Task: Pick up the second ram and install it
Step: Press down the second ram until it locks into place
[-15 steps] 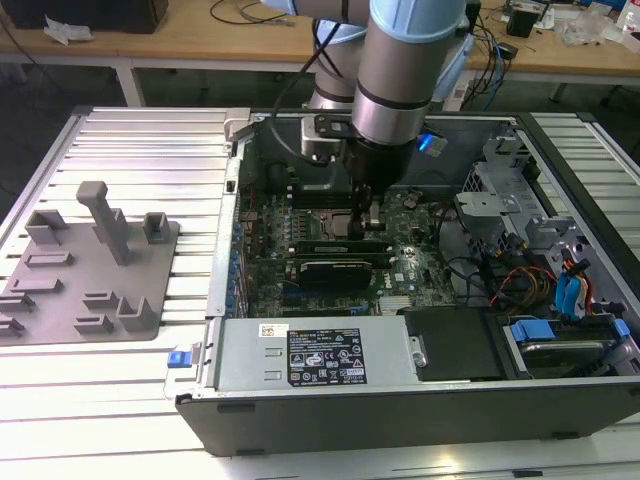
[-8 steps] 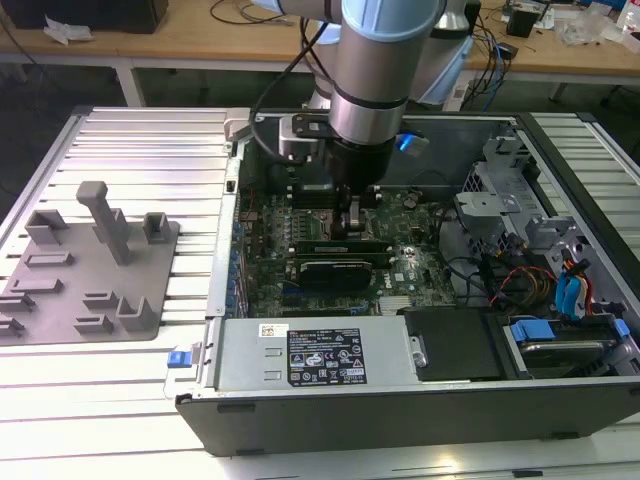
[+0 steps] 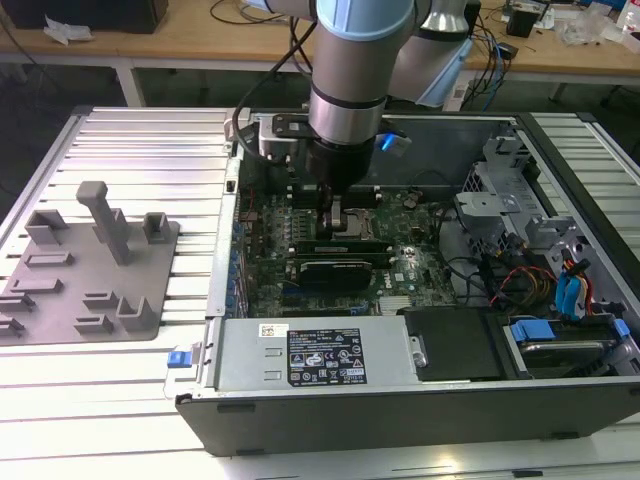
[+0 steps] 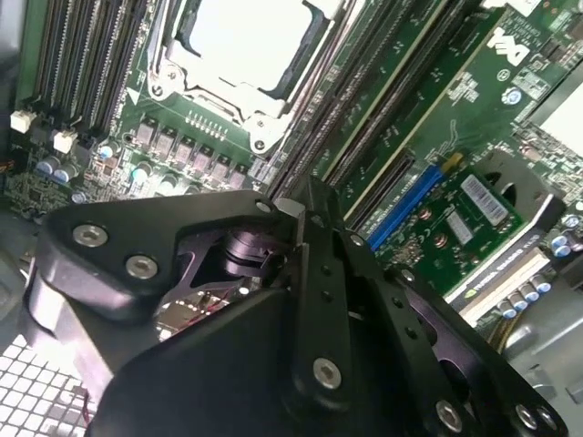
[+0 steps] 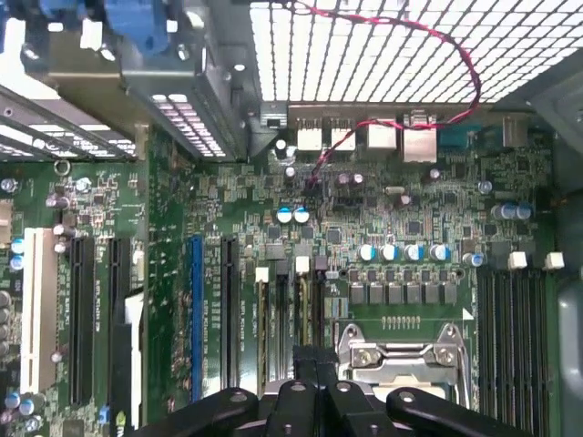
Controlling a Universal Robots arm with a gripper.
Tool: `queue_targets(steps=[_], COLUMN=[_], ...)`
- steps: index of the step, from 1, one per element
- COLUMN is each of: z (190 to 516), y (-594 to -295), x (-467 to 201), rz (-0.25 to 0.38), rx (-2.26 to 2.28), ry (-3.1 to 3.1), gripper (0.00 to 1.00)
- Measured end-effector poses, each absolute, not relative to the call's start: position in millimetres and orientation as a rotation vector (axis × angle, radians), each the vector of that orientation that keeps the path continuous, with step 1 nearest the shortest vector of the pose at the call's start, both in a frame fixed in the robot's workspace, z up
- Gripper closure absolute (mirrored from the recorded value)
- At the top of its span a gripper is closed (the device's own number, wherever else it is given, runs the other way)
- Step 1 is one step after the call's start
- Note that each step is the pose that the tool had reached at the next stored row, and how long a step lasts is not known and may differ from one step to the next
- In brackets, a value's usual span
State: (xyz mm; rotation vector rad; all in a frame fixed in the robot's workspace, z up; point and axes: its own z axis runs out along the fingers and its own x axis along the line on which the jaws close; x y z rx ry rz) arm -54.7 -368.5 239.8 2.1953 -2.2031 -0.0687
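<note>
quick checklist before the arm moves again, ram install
1. Gripper down inside the case, over the memory slots beside the CPU socket: ok.
2. Second ram held between the jaws: no, the jaws are shut on nothing.
3. White slot latches open or closed: cannot tell.
4. Red and black cable apart from the gripper: ok, it runs along the grille and drops to the board's far edge.
5. Expansion card apart from the gripper: ok in the exterior view.
</note>
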Motion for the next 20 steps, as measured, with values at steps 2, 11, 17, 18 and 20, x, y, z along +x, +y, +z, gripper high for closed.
queue_targets(steps=[2,11,17,18,20], z=[239.8,234.0,229.7,229.6,228.5], y=[-368.5,-368.5,-368.5,-368.6,-368.5], x=[-54.7,-53.6,-53.6,-53.7,-53.6], rz=[-0.069,-0.069,-0.069,-0.069,-0.069], rx=[2.195,2.195,2.195,2.195,2.195], ry=[-2.203,-2.203,-2.203,-2.203,-2.203], gripper=[0.92,0.92,0.92,0.92,0.92])
